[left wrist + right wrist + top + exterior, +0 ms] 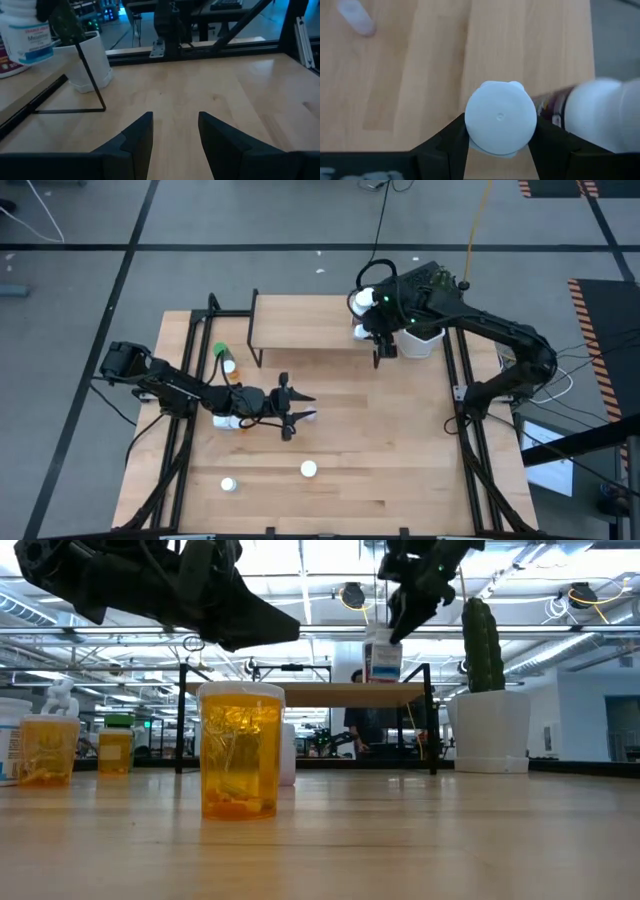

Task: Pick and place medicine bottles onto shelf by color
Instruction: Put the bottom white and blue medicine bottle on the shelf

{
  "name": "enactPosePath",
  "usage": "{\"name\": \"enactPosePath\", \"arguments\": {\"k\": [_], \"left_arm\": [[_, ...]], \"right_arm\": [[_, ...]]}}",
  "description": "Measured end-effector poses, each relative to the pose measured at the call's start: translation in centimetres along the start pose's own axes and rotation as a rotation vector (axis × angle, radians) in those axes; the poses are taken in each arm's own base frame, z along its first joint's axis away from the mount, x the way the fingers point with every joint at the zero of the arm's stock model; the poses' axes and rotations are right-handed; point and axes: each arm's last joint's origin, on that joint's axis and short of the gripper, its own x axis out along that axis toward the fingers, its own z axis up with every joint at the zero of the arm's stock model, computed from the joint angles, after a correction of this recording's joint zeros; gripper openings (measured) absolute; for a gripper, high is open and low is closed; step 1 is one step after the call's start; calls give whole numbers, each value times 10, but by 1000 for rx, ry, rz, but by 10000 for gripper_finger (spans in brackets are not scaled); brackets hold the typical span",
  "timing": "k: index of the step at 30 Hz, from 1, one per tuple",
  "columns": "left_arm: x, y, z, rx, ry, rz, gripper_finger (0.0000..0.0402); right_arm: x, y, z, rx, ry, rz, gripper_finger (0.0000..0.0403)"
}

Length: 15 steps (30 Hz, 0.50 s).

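I see grey floor point(90, 220) crossed by black lines around the table point(330, 490); ceiling strip lights point(300, 585) glow beyond it.

White bottle point(500, 117) upright over light-wood shelf point(300, 320), orange bottles point(240, 748) on table

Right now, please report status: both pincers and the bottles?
Right pincer shut on white bottle over the shelf, second white bottle beside. Left pincer open, empty, mid-table. Nothing blocking.

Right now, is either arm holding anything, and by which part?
The right gripper holds a white medicine bottle, jaws on its sides just below the cap. The left gripper is open, holding nothing.
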Motion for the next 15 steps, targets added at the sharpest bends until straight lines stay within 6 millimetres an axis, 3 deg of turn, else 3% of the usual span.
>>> {"name": "enactPosePath", "arguments": {"k": [11,15], "left_arm": [[0,1,0,11,3,4,161],[0,1,0,11,3,4,161]], "right_arm": [[4,-3,-3,-27,21,8,167],[4,-3,-2,-30,17,5,186]]}}
